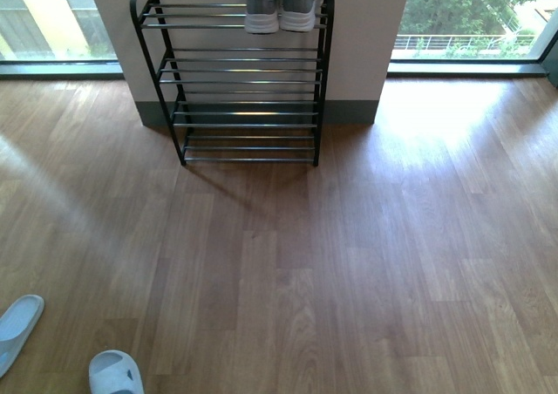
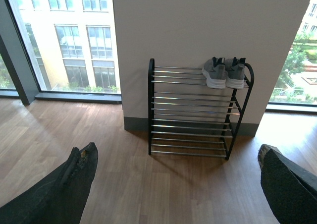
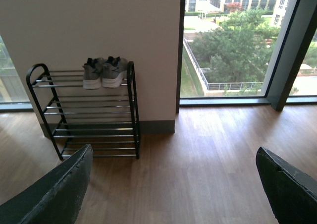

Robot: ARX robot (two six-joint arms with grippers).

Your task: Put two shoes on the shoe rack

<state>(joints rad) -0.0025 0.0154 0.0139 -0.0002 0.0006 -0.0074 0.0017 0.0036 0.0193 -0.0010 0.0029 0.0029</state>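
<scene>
Pale slides [image 1: 115, 374] are lying on the wood floor [image 1: 375, 263] at near left, well apart from the black shoe rack [image 1: 248, 106]. The rack is standing against the white wall [image 1: 366, 28]. Grey sneakers [image 1: 262, 9] are sitting side by side on the top tier's right end, toes facing out. Left gripper [image 2: 178, 184] is hanging with fingers [image 2: 69, 184] spread wide, holding nothing. Right gripper [image 3: 173, 184] is showing the same: fingers [image 3: 59, 189] wide, empty.

Home-like entryway, wood-plank floor [image 1: 349, 272], shoe rack [image 1: 240, 89] against white wall [image 2: 208, 30], floor-to-ceiling windows [image 3: 228, 45] overlooking trees and buildings
</scene>
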